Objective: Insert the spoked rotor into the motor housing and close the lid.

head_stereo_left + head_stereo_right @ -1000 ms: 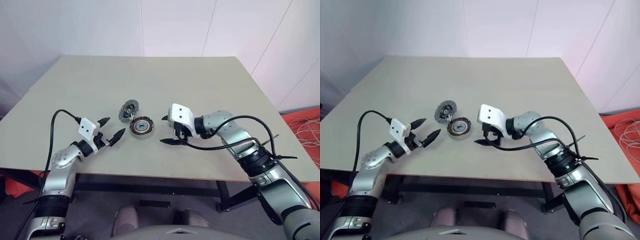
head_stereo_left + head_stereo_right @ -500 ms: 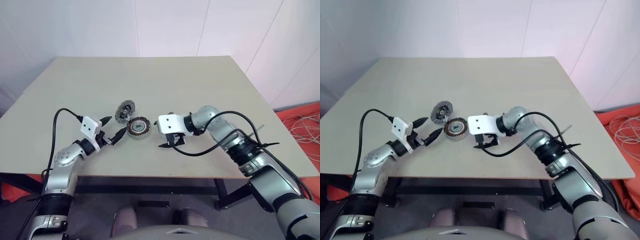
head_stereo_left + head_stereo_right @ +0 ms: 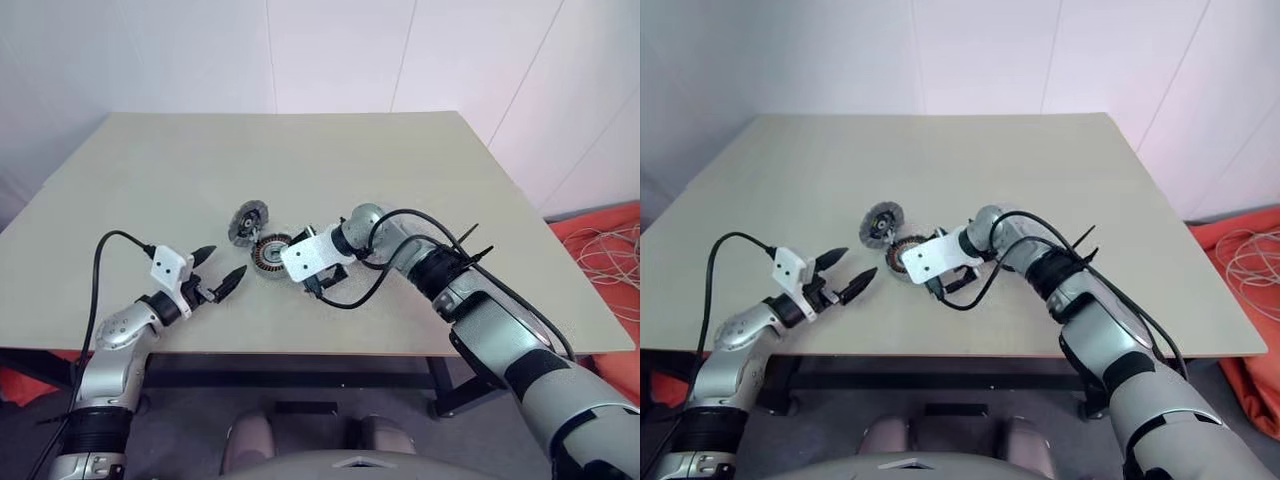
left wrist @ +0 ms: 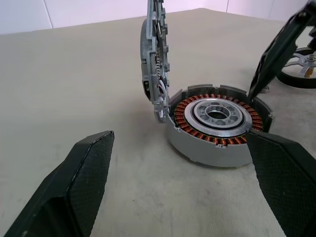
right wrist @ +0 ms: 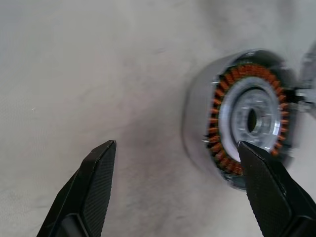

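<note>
Here the housing [image 4: 217, 126] sits flat on the worktop [image 3: 400, 170], copper windings up and its centre bare. The lid [image 4: 155, 59] stands upright on edge, hinged open and touching the housing's rim on the side away from the robot. The rotor [image 4: 301, 69] lies flat on the worktop near the housing — beyond the right hand's finger in the left wrist view. The left hand [image 3: 218, 271] hovers near the housing, fingers spread, holding nothing. The right hand [image 5: 182, 192] hangs just beside the housing — spread too, empty.

Beige table [image 3: 430, 170] – white panelled walls [image 3: 330, 50] behind.
</note>
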